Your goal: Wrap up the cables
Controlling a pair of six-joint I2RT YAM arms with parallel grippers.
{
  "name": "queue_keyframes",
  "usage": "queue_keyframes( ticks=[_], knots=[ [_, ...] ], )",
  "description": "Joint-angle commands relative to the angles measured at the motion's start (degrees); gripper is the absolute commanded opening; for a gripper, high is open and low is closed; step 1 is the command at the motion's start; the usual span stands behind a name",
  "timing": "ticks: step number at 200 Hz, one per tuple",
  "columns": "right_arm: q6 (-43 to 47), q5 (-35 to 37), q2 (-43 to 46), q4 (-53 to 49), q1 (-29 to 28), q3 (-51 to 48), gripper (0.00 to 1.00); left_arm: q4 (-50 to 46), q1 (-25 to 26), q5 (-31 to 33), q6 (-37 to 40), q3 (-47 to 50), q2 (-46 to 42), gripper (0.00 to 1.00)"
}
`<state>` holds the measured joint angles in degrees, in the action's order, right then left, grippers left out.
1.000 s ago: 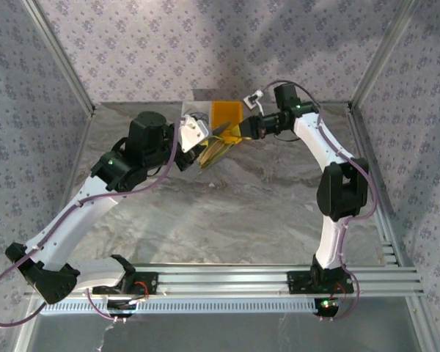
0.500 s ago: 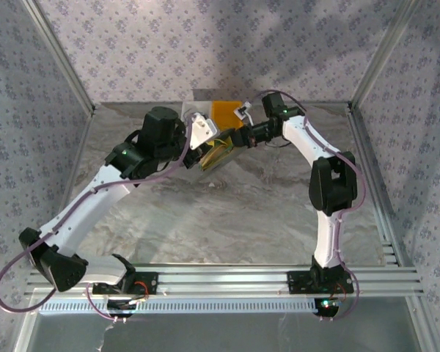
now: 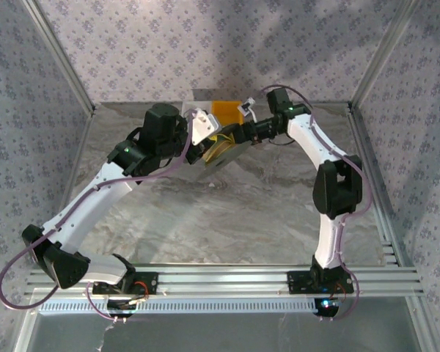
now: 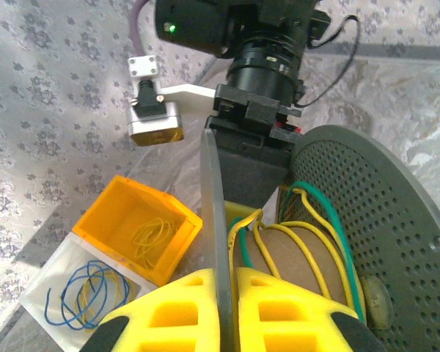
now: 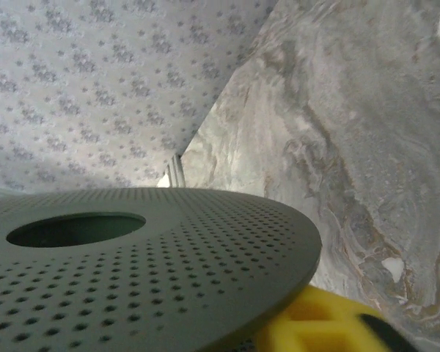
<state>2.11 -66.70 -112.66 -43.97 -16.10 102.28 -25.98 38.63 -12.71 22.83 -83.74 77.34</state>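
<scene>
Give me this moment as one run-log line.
left gripper: jaws shut on spool rim | yellow wire: looped round core | right gripper: at spool, jaws unclear

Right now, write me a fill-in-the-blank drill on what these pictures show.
The spool carries the yellow wire and one ____ strand. The coil on the white tray is ____. The bin holding loose wire is ____.
Missing: green; blue; orange.
</scene>
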Motion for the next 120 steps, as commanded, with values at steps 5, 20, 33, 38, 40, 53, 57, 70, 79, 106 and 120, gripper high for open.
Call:
queue_keyframes(
  ticks=[5, 20, 33, 38, 40, 53, 57, 70, 79, 106, 120],
  knots=[
    [-5.2, 6.6, 8.1, 6.9, 3.4, -2.9, 0.46, 8.7, -1.3, -13.3, -4.9, 3.0, -3.1, 0.0],
    [-6.4, 8.4, 10.2, 8.2, 6.1, -4.3, 0.57, 9.9, -2.8, -14.5, -6.3, 5.4, -4.4, 0.0],
    [-7.2, 9.2, 11.9, 9.2, 8.7, -5.3, 0.65, 9.6, -3.7, -15.1, -7.1, 6.5, -5.0, 0.0],
    [-7.4, 9.7, 12.5, 9.2, 9.5, -5.4, 0.68, 9.3, -4.0, -15.2, -7.3, 6.8, -5.2, 0.0],
    [-7.4, 9.8, 12.7, 9.1, 9.8, -5.5, 0.69, 9.2, -4.1, -15.3, -7.3, 6.9, -5.2, 0.0],
    [-7.4, 10.2, 13.8, 9.0, 12.0, -5.7, 0.76, 8.7, -4.7, -16.1, -7.8, 7.7, -5.5, 0.0],
    [-7.3, 10.4, 14.1, 8.9, 12.6, -5.7, 0.77, 8.7, -4.9, -16.2, -8.0, 8.0, -5.5, 0.0],
    [-6.9, 11.1, 15.1, 8.4, 14.1, -5.8, 0.81, 8.6, -5.6, -17.1, -8.6, 8.9, -5.6, 0.0],
    [-6.7, 11.5, 15.9, 8.4, 15.3, -5.9, 0.84, 8.6, -6.2, -18.0, -9.1, 9.4, -5.7, 0.0],
    [-2.4, 9.7, 19.1, 8.3, 17.2, -8.2, 0.88, 9.3, -9.5, -25.0, -12.0, 10.0, -4.5, 0.0],
    [2.3, 7.5, 21.6, 7.6, 17.0, -10.6, 0.9, 9.3, -10.7, -28.1, -13.2, 9.2, -3.3, 0.0]
  ],
)
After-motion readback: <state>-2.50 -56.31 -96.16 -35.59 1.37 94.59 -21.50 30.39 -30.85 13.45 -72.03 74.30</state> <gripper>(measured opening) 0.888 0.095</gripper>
